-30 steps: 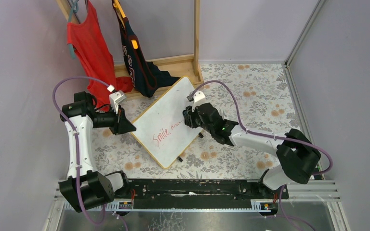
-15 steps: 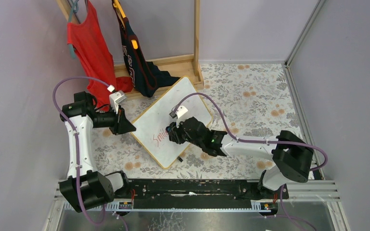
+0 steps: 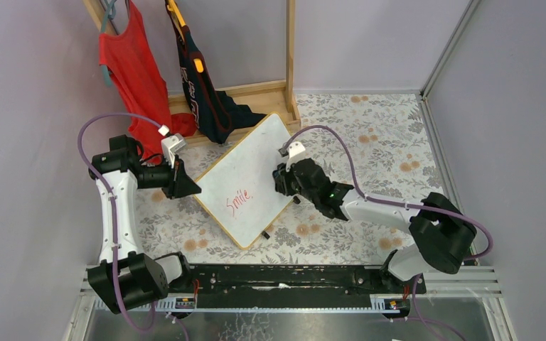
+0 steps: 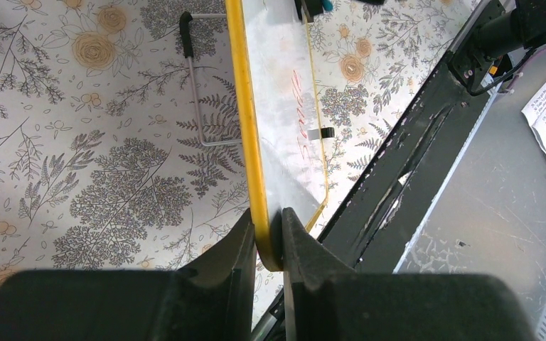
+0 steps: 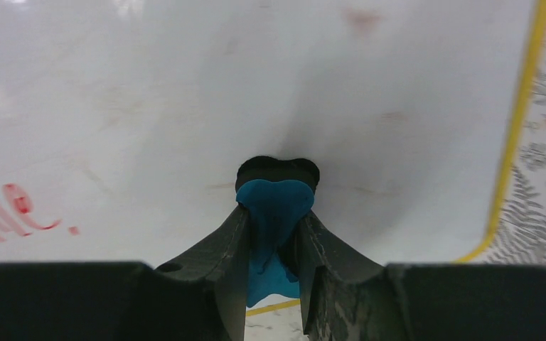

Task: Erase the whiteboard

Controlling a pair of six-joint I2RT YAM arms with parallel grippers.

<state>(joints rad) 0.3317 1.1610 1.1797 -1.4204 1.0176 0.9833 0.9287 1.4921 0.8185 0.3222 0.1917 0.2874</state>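
The whiteboard (image 3: 245, 167) lies slanted on the flowered table, with the red word "Smile" (image 3: 238, 202) near its lower corner. My left gripper (image 3: 190, 190) is shut on the board's left edge; the left wrist view shows the yellow-wood frame (image 4: 245, 106) pinched between the jaws of that gripper (image 4: 266, 238). My right gripper (image 3: 282, 179) is over the board's right side, shut on a blue eraser (image 5: 275, 206) whose black tip presses on the white surface (image 5: 256, 85). Red letters (image 5: 14, 202) show at the left of the right wrist view.
A wooden clothes rack (image 3: 290, 57) stands at the back with a red shirt (image 3: 131, 71) and a dark garment (image 3: 199, 92). A wire stand (image 4: 206, 99) props the board. A black rail (image 3: 291, 277) runs along the near edge.
My right gripper swept down-left across the board with the eraser, then came back up to the right. The red scribble to the right of "Smile" is gone. The left arm held still.
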